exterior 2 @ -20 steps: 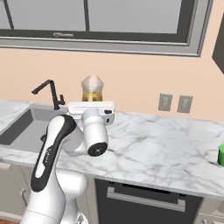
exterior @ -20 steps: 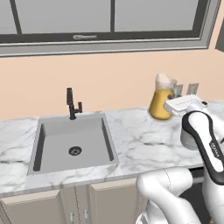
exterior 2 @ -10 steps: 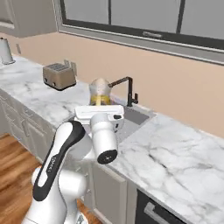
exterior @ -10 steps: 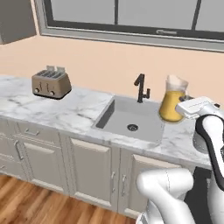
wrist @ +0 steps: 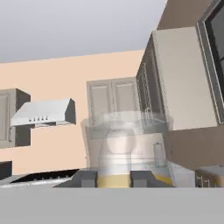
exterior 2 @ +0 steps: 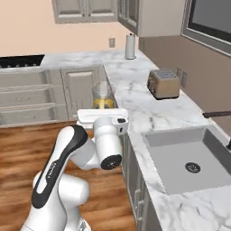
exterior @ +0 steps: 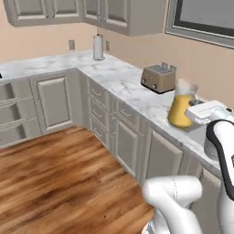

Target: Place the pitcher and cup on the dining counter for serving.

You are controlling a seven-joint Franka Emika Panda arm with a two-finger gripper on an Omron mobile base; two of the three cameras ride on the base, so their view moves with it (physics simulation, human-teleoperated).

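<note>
The pitcher hangs in the air in front of the arm, golden-yellow below and clear at the rim, and my gripper is shut on it. From the right base view the pitcher rises just above the white hand, over the wooden floor beside the wall counter's edge, held by my gripper. Close up in the hand view, the pitcher stands upright between the two dark fingers of my gripper. The green cup and the dining counter are out of view.
An L-shaped marble wall counter carries a toaster and a paper towel roll. The sink lies at the right. A stove sits far left, a range hood above. Wooden floor spreads left.
The whole picture has swung as the base turned left, bringing the corner cabinets and floor into view. The pitcher stays held in the gripper.
</note>
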